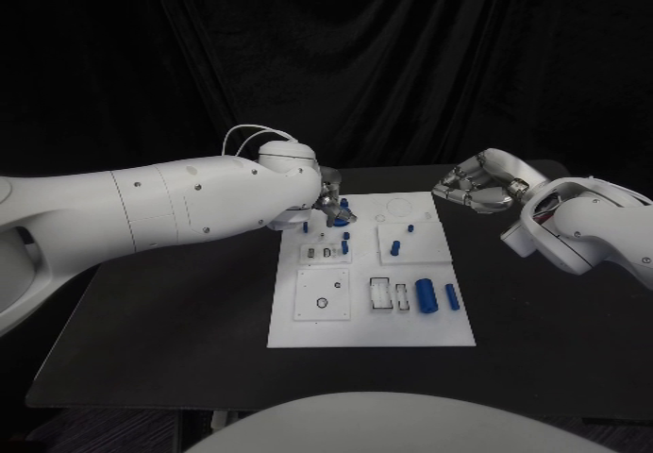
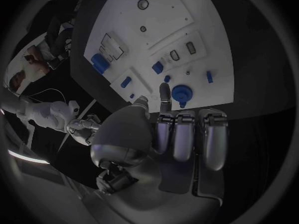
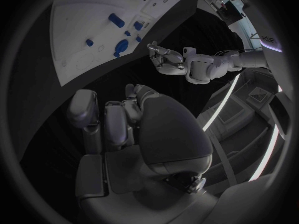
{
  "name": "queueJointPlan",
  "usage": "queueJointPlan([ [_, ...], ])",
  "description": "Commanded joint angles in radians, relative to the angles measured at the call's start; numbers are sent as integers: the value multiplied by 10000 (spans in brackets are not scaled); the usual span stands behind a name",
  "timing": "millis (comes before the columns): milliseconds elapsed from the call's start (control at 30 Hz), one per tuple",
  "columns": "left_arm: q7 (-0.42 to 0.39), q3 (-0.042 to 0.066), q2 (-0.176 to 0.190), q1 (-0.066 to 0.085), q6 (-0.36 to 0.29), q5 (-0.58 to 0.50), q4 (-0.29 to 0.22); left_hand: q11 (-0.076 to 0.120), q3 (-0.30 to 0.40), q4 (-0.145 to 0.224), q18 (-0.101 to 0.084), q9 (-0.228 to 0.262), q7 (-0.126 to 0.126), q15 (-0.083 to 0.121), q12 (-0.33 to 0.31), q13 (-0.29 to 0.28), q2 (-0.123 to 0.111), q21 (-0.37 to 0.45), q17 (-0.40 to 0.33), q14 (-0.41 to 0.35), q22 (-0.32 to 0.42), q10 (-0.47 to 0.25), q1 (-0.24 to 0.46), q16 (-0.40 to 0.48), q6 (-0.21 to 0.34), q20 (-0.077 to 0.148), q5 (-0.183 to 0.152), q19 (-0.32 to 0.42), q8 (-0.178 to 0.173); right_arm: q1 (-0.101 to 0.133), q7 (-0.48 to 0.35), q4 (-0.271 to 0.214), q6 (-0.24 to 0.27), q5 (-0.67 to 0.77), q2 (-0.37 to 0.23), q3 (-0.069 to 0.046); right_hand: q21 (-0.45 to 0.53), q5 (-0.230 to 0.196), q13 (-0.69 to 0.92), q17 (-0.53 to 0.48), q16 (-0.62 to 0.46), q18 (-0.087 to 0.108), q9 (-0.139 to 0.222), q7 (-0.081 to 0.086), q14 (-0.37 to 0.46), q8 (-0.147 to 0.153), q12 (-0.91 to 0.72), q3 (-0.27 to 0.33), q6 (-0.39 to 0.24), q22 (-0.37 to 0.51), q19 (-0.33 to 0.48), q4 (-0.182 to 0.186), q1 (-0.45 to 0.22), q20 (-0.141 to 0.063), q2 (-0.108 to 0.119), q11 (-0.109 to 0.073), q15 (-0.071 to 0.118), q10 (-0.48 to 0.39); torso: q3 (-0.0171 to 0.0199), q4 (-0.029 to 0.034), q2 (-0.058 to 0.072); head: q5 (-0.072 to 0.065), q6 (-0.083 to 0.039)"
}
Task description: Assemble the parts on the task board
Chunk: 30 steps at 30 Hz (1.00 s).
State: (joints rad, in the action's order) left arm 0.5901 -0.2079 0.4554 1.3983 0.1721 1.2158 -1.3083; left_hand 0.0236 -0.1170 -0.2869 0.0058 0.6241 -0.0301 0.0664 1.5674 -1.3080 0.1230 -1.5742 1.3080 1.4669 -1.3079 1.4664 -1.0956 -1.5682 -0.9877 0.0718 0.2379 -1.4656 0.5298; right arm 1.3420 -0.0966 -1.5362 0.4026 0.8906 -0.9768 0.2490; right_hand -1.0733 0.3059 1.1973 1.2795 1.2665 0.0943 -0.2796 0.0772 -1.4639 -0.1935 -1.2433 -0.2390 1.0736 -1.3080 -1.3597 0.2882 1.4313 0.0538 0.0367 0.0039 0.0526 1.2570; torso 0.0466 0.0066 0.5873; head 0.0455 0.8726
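Head view places the task board [image 1: 370,326] at the centre of the black table [image 1: 163,321], its long axis running from 6 o'clock to 12 o'clock. Blue parts lie or stand on the board. A large blue cylinder [image 1: 426,294] lies at about 3 o'clock of the board's middle, long axis from 12 to 6 o'clock. A thinner blue pin [image 1: 452,297] lies just beside it on the 3 o'clock side, on the same axis. Two white rectangular blocks [image 1: 382,293] sit just at 9 o'clock of the cylinder. A short blue peg [image 1: 394,249] rests in the panel at the 1 o'clock part of the board, with a smaller blue piece [image 1: 410,227] beyond it toward 12 o'clock. Another blue peg [image 1: 344,246] stands at about 11 o'clock, beside two small recessed slots [image 1: 321,253]. A dark ring [image 1: 320,304] lies in the panel at 8 o'clock.

The left hand [image 1: 331,203] hangs over the 11 o'clock corner of the board. In the left wrist view one finger [image 2: 164,92] reaches forward toward a round blue part [image 2: 181,92] and ends just beside it; the other fingers lie side by side, curled in. Whether it touches the part cannot be told.

The right hand [image 1: 479,182] is off the board at 1 o'clock, above the table, well apart from the parts. Its fingers are curled in around nothing.
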Motion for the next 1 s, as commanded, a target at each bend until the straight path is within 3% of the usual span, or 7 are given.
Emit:
queueJointPlan([
  [33, 199, 8, -83, -13, 430, 176, 84, 98, -35, 21, -58, 36, -9, 68, 34, -2628, -65, 34, 2628, 1039, -2629, 1044, -75, -26, -58, 70, 68, -1052, -91, -25, 269, 1, -121, -20, 27, -9, 47, 49, -24, -14, -43, 122, -13, 0, 13, 41, 57, -38, -69, -748, 100, 6, -68, 2, 35, -2, 48, -78, 61, -14, -7, 20, 0],
  [67, 204, 7, -95, -18, 447, 176, 96, 100, -41, 13, -58, 91, -7, 73, 34, -2628, -68, 34, 2628, 1039, -2629, 1044, -98, -26, -98, 74, 99, -1052, -178, -26, 277, -2, -130, -20, 32, -9, 86, 66, -58, -33, -60, 129, -15, 0, 19, 43, 86, -47, -71, -733, 112, 3, -62, 1, 36, -3, 49, -102, 43, -14, 4, 17, 0],
  [100, 210, 7, -107, -26, 471, 177, 110, 102, -39, 18, -58, 108, -3, 75, 34, -2628, -70, 34, 2628, 1039, -2629, 1044, -113, -26, -116, 75, 106, -1052, -195, -26, 285, -7, -142, -20, 37, -9, 86, 66, -58, -33, -60, 129, -15, 0, 19, 43, 86, -47, -71, -733, 112, 3, -62, 1, 36, -3, 49, -102, 65, -38, 10, 45, 0],
  [200, 222, 5, -151, -58, 487, 177, 157, 122, -20, 32, -58, 185, 16, 91, 34, -2628, -81, 34, 2628, 1039, -2629, 1044, -199, -26, -204, 89, 148, -1052, -292, -26, 304, -31, -177, -20, 28, -9, 110, 91, -114, -51, -76, 132, -19, -1, 23, 44, 135, -66, -73, -724, 112, -3, -45, 0, 35, -4, 51, -140, 79, -69, 27, 91, 0],
  [467, 167, 5, -335, -323, 278, 178, 327, 125, -19, 23, -58, 240, 16, 100, 34, -2628, -66, 34, 2628, 1039, -2629, 1044, -224, -26, -263, 101, 119, -1052, -487, -27, 316, -65, -205, -20, 9, -9, 160, 119, -205, -78, -100, 140, -24, 0, 29, 48, 214, -87, -79, -706, 122, -8, -23, -1, 38, -4, 52, -204, 33, 9, 43, -21, 0],
  [700, 115, 4, -476, -584, 257, 178, 520, 125, -3, 27, -58, 254, 15, 102, 34, -2628, -50, 34, 2628, 1039, -2629, 1044, -254, -26, -276, 102, 139, -1052, -546, -26, 338, -103, -225, -20, -33, -9, 196, 143, -286, -103, -121, 145, -28, 2, 35, 50, 285, -102, -84, -693, 128, -9, -10, -2, 42, -3, 52, -263, -4, 18, 51, -27, 0],
  [1000, 30, 4, -590, -793, -33, 178, 733, 125, 39, 29, -58, 278, 12, 104, 34, -2628, -12, 34, 2628, 1039, -2629, 1044, -305, -26, -297, 105, 216, -1052, -653, -27, 372, -99, -288, -20, -45, -10, 210, 154, -350, -122, -138, 146, -30, 4, 41, 51, 343, -110, -87, -687, 129, -8, -5, -2, 45, -2, 51, -311, 29, -14, 102, 54, 0],
])
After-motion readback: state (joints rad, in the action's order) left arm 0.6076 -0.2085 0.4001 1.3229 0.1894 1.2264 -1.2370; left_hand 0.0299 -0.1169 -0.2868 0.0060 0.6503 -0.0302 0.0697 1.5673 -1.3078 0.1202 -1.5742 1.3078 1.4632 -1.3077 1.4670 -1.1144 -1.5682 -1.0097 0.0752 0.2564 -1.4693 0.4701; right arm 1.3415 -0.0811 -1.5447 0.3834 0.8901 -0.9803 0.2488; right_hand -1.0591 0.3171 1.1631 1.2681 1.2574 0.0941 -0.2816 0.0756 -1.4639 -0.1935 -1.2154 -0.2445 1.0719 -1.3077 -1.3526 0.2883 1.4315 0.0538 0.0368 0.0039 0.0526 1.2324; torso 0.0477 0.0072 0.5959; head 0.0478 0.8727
